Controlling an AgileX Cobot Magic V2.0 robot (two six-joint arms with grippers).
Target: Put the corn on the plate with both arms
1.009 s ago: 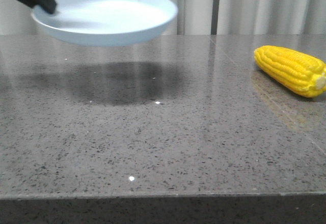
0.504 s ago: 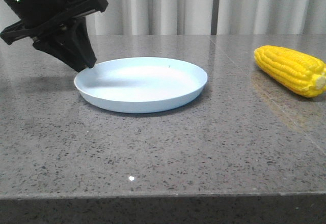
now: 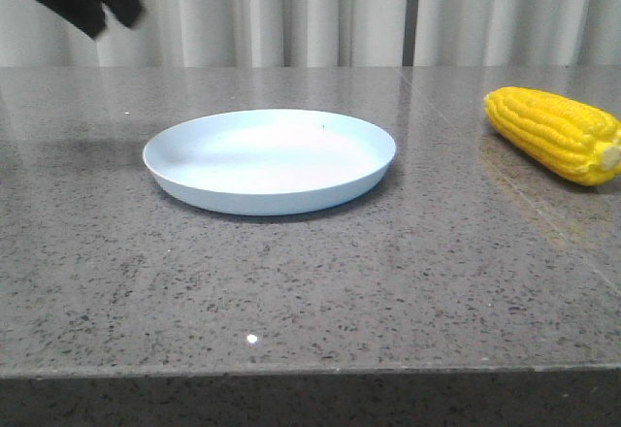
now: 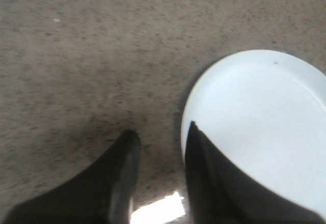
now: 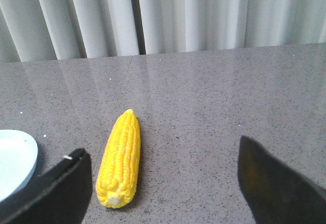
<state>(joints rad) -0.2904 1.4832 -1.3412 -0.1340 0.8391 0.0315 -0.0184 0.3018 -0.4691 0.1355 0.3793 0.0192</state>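
Observation:
The pale blue-white plate (image 3: pixel 270 160) rests flat on the grey stone table, left of centre. The yellow corn (image 3: pixel 555 134) lies on the table at the far right, pale stub toward the front. My left gripper (image 3: pixel 102 5) is blurred at the top left, above and behind the plate's left rim. In the left wrist view it (image 4: pixel 162 131) is open and empty, one finger (image 4: pixel 214 183) over the plate's rim (image 4: pixel 265 117). My right gripper (image 5: pixel 163 150) is open wide and empty. The corn (image 5: pixel 121 158) lies just inside its left finger (image 5: pixel 61 188). The plate's edge (image 5: pixel 12 163) shows beyond.
The grey speckled table (image 3: pixel 320 281) ends at a front edge low in the front view. White curtains (image 3: pixel 310 10) hang behind the table's far edge. A seam in the tabletop (image 3: pixel 505 175) runs past the corn.
The left gripper lowered the plate from the air onto the table, then let go and rose up to the left. The corn has not moved.

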